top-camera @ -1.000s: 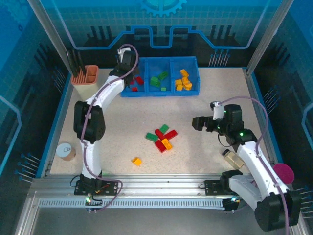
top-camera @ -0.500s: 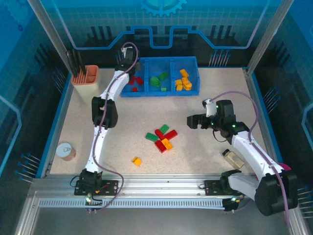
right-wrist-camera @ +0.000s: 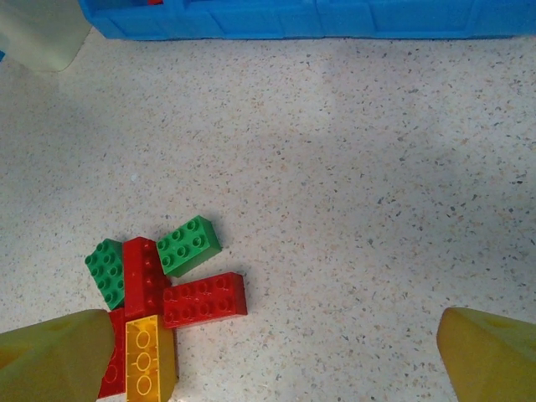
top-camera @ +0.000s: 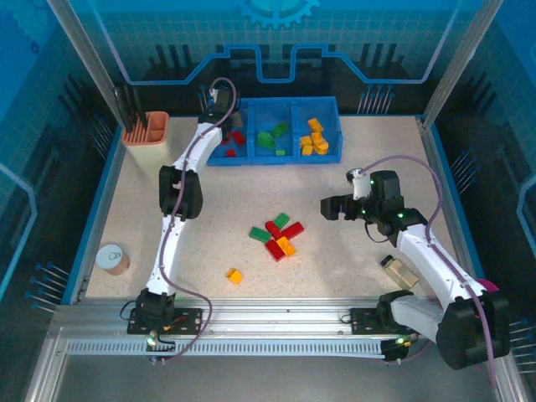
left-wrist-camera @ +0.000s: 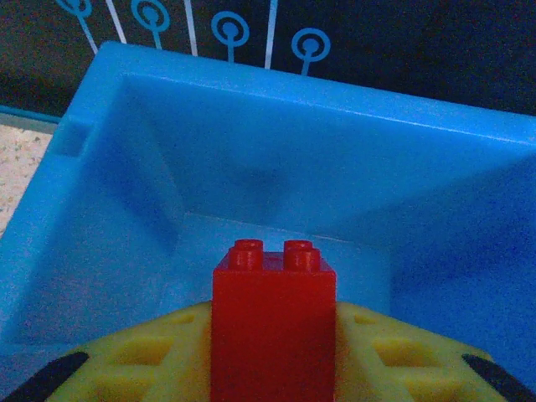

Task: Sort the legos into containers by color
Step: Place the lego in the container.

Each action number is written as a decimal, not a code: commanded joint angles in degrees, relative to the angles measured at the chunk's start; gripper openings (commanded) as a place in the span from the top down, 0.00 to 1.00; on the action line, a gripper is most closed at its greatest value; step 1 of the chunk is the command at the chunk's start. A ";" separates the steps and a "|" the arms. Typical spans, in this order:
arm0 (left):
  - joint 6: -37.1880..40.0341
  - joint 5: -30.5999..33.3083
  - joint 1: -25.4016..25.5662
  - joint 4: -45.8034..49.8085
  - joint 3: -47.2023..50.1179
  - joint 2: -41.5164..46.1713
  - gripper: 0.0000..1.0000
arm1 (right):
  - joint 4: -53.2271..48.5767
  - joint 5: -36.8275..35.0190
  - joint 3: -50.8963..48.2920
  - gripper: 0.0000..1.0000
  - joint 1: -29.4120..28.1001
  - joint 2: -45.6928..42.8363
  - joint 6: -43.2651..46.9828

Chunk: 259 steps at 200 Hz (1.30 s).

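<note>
- Up at the back left of the table (top-camera: 377, 151), the left gripper (left-wrist-camera: 272, 314) hangs over the left compartment (left-wrist-camera: 167, 193) of the blue bin (top-camera: 272, 161). A red brick (left-wrist-camera: 272, 335) stands upright between its yellow fingers (left-wrist-camera: 142, 352), studs up, with both fingers snug against its sides.
- Writing-wise, the back wall (top-camera: 352, 33) just has a printed gear shape and circuit-style lines, and the left wrist view shows little rings on stems behind the bin. I can't make out any readable letters.
- The bin is already partly sorted: red bricks (top-camera: 234, 141) in the left compartment, green bricks (top-camera: 272, 136) in the middle one, orange-yellow bricks (top-camera: 314, 136) in the right one.
- The right gripper (right-wrist-camera: 272, 353) hovers over bare table with its jaws spread wide and nothing between them. It's just right of the loose pile (top-camera: 276, 234).
- That pile is a touching cluster mid-table of two green, a few red and one yellow brick (right-wrist-camera: 144, 360).
- A lone orange brick (top-camera: 234, 275) lies apart, nearer the arm bases.
- Other stuff: a peach holder (top-camera: 146, 128) left of the bin, a cup (top-camera: 111, 258) at the left edge, and a small bottle (top-camera: 400, 270) lying beside the right arm.
</note>
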State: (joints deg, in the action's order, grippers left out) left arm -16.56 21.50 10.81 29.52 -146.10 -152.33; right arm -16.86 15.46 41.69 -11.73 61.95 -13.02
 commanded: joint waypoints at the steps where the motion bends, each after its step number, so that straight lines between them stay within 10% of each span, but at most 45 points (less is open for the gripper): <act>1: -0.58 -0.88 -0.52 0.98 -1.67 -1.04 0.58 | 0.17 0.09 1.77 0.00 -0.87 -0.54 0.75; 120: 3.95 -1.54 -0.53 -0.78 16.52 19.89 0.42 | -3.36 -1.03 1.80 0.00 -3.27 -5.85 -0.40; 259: -4.93 -10.72 2.15 -8.00 79.53 76.38 0.26 | -4.70 -9.52 4.10 0.04 -19.03 12.81 -11.34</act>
State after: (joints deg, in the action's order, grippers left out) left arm -20.71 12.86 12.45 20.10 -71.59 -84.33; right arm -21.54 8.05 43.09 -29.23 70.39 -21.69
